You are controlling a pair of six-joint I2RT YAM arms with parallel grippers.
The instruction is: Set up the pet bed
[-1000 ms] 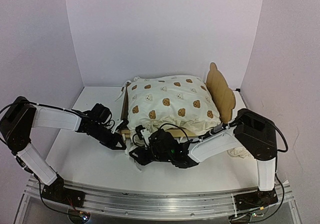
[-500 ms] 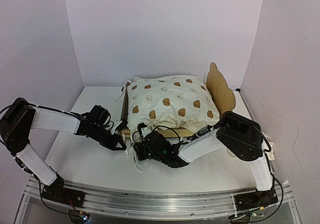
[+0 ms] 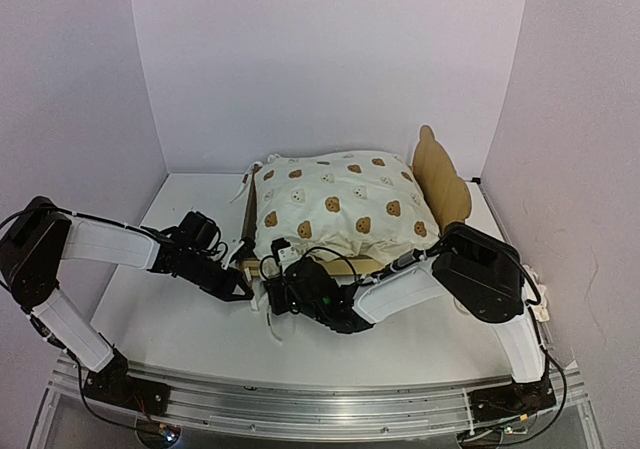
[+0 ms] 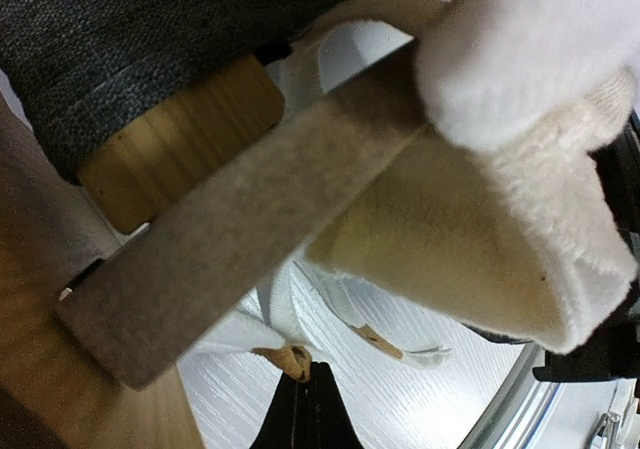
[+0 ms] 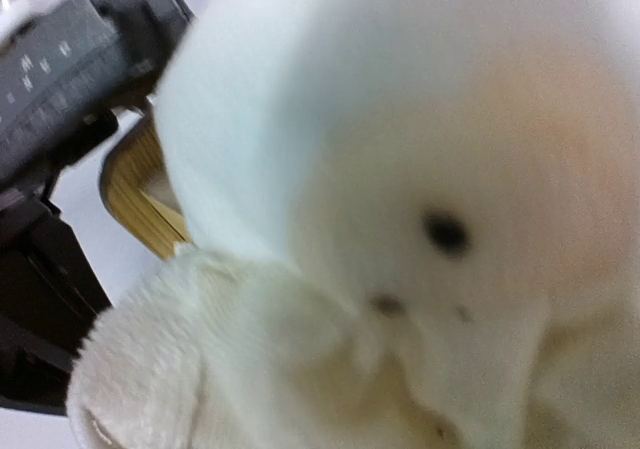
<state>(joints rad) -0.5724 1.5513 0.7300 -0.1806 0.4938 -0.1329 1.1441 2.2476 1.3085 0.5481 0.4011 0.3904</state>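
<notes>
The pet bed (image 3: 440, 184) stands mid-table, its bear-eared headboard on the right. The cream bear-print cushion (image 3: 340, 204) lies on it and hides the base. My left gripper (image 3: 240, 287) is at the bed's front-left corner. In the left wrist view its dark fingers (image 4: 305, 414) are shut on the tan tip of a cushion tie (image 4: 288, 359), under the grey base (image 4: 120, 29), a wooden leg (image 4: 180, 139) and the plywood rail (image 4: 250, 219). My right gripper (image 3: 282, 291) is pressed against the cushion at the same corner. Blurred cream fabric (image 5: 400, 219) hides its fingers.
White walls close in the table at the back and both sides. A bit of white fabric (image 3: 540, 311) shows behind the right arm's elbow. Loose ties (image 3: 245, 179) hang off the cushion's back-left corner. The metal base rail (image 3: 320, 409) runs along the near edge.
My right gripper has moved back against the cushion at the bed's front-left corner. The left gripper has hardly moved.
</notes>
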